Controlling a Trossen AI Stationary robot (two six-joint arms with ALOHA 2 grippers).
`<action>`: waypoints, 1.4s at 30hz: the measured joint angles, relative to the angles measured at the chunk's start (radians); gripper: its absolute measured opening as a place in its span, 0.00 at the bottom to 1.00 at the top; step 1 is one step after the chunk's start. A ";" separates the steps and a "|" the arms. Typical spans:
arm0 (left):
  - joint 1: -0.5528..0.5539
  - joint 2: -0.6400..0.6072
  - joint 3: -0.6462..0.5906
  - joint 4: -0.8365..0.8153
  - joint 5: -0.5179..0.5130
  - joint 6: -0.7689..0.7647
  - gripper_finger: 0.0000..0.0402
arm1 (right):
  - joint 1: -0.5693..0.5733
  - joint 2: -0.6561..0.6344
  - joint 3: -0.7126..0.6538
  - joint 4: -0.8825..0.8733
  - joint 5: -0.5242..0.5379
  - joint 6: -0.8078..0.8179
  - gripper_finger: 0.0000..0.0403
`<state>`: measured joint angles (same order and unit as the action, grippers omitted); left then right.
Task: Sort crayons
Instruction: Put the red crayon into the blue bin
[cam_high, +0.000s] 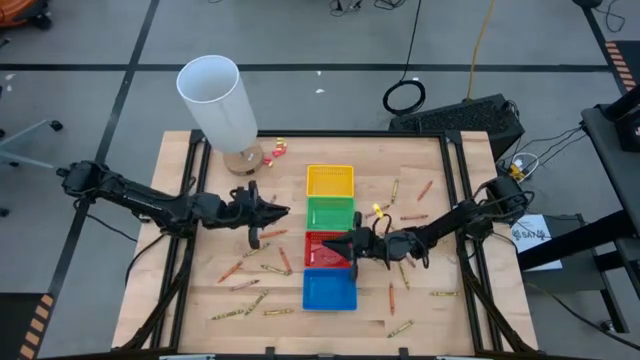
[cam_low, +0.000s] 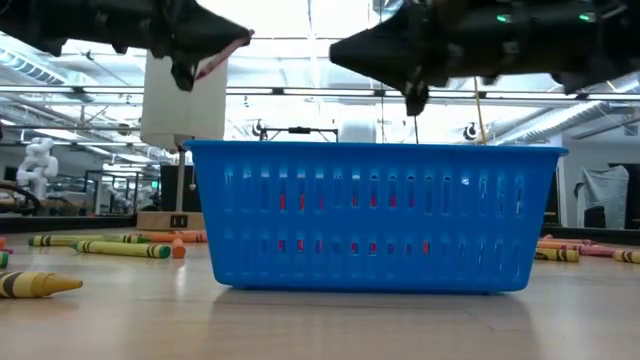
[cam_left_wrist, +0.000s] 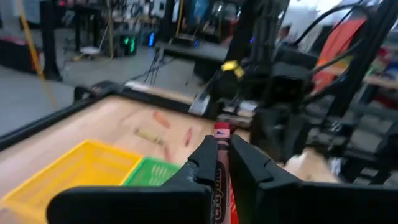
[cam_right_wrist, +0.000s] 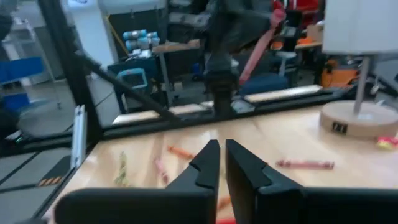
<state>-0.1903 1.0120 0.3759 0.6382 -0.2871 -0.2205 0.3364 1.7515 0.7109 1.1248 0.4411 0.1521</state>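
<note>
Left of the trays, left pincer (cam_left_wrist: 222, 163) gripping crayon (cam_left_wrist: 221, 134)

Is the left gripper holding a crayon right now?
Yes. The left gripper is shut on a red crayon, which sticks out between its fingers, raised above the table.

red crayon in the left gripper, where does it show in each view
High view: the red crayon is hard to make out at the left gripper, left of the green tray.
Low view: red crayon, upper left, sticking out of the left gripper.
Left wrist view: centre, clamped between the fingers.
Right wrist view: top, a reddish stick held by the far arm.
Shared landmark: the white cylinder.
</note>
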 joint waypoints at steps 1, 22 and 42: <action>-0.006 0.007 0.000 0.022 0.000 0.004 0.06 | -0.010 0.004 0.017 -0.005 -0.011 -0.015 0.08; -0.094 0.452 0.005 0.719 0.000 0.214 0.06 | -0.080 0.047 0.115 -0.074 -0.080 -0.059 0.42; -0.094 0.696 0.232 0.732 0.023 0.286 0.06 | -0.079 0.047 0.115 -0.100 -0.184 -0.073 0.42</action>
<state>-0.2840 1.7076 0.6079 1.3704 -0.2636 0.0658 0.2573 1.7983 0.8257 1.0250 0.2573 0.0794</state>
